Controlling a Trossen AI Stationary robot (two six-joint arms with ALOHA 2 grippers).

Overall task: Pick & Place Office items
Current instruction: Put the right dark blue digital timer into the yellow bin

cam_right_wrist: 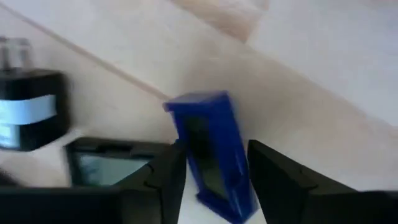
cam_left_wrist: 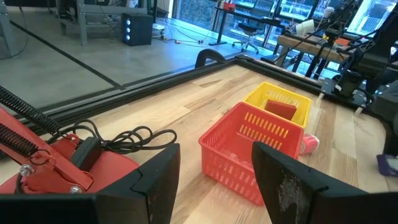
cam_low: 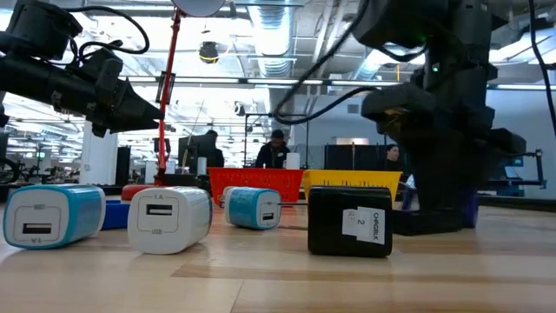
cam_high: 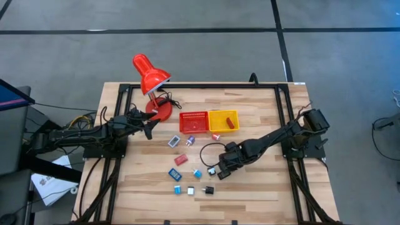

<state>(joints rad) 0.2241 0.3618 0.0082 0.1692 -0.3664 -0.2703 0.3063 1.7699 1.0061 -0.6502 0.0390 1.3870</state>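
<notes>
Small office items lie scattered on the wooden table (cam_high: pixel 262 187): cyan, white and black plug blocks (cam_high: pixel 190 190), a red piece (cam_high: pixel 181 159) and blue ones (cam_high: pixel 174 142). My right gripper (cam_high: pixel 220 167) points down over a blue block (cam_right_wrist: pixel 211 155), its fingers apart on either side of it. A black block (cam_right_wrist: pixel 31 109) lies beside it. Far left, my left gripper (cam_left_wrist: pixel 214 180) hangs open with nothing in it above the table, by the red lamp's base (cam_high: pixel 161 111). My right gripper comes at the blue block from above, one finger (cam_right_wrist: pixel 155 180) on each side of it. The view is blurred, and I cannot tell whether the fingers touch the block. The block stands tilted on the table.
A red mesh basket (cam_high: pixel 194 121) and a yellow one (cam_high: pixel 224 120), which holds a red piece, stand side by side at the table's far middle. The red desk lamp (cam_high: pixel 150 74) rises at the far left. A black cable loop (cam_high: pixel 209 150) lies by my right gripper. People show beyond the table.
</notes>
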